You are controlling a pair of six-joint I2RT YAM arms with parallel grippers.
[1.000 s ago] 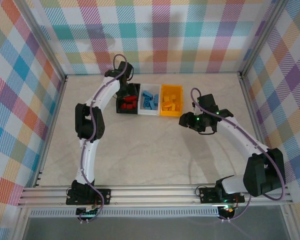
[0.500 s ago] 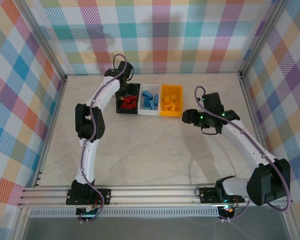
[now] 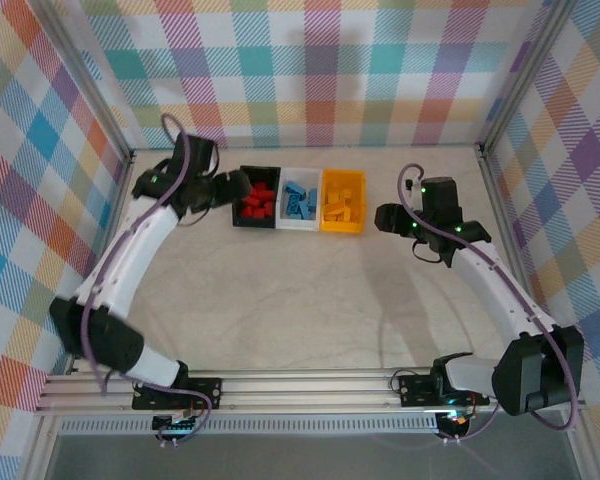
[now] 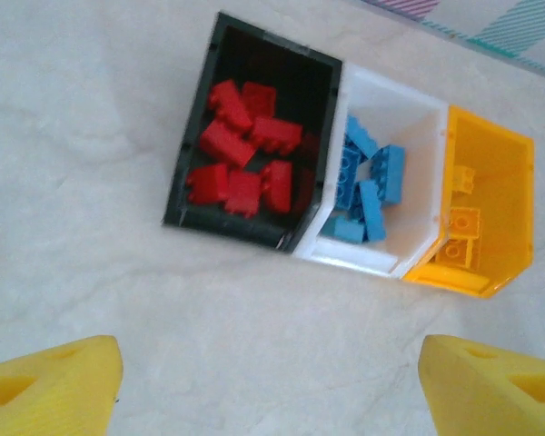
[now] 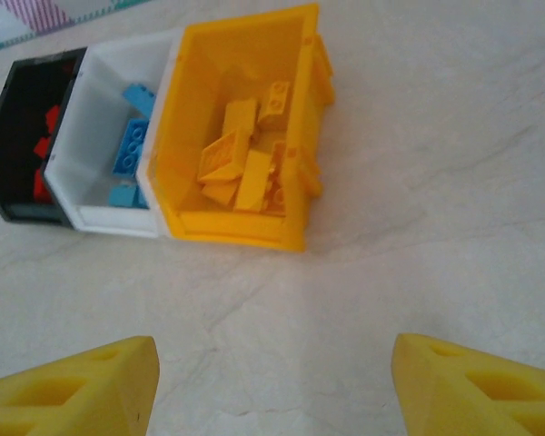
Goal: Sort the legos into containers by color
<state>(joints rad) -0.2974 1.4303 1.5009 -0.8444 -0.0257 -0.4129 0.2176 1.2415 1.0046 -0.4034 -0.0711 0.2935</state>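
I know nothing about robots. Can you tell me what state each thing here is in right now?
black bin: upright, open, touching the white bin
red bricks: piled in the black bin
white bin: upright, open, between the other two
blue bricks: piled in the white bin
yellow bin: upright, open
yellow bricks: piled in the yellow bin
left end effector: open, holding nothing
right end effector: open, holding nothing
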